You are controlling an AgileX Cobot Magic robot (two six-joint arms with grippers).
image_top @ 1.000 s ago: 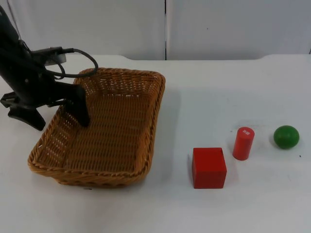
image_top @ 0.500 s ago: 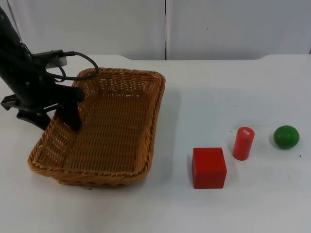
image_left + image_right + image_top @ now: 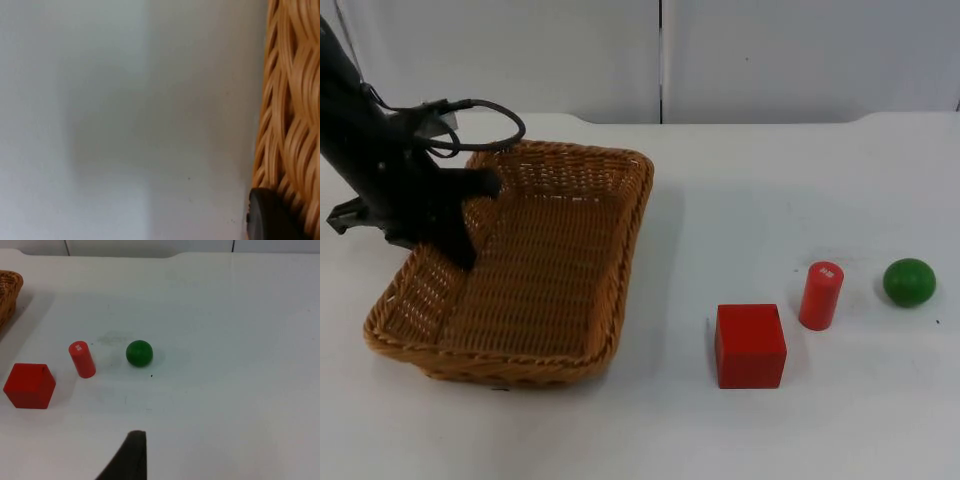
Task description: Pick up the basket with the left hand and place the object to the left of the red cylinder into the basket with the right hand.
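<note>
One wicker basket [image 3: 520, 270], three wooden pieces, two arms.
The basket's left rim is clamped by the left gripper [image 3: 455, 235]. One red cube [image 3: 750, 345] is seen just left of one red cylinder [image 3: 820, 295]; one green ball [image 3: 908, 281] to its right. Right gripper [image 3: 131, 455] held above the table [image 3: 820, 190]; finger state cannot be told.

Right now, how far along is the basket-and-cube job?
Done: the left hand sits at the left rim of the wicker basket, one finger inside.
In hand: the lift; I cannot tell whether the basket has left the table.
Left: the red cube lies beside the red cylinder, untouched, and the right arm waits.
</note>
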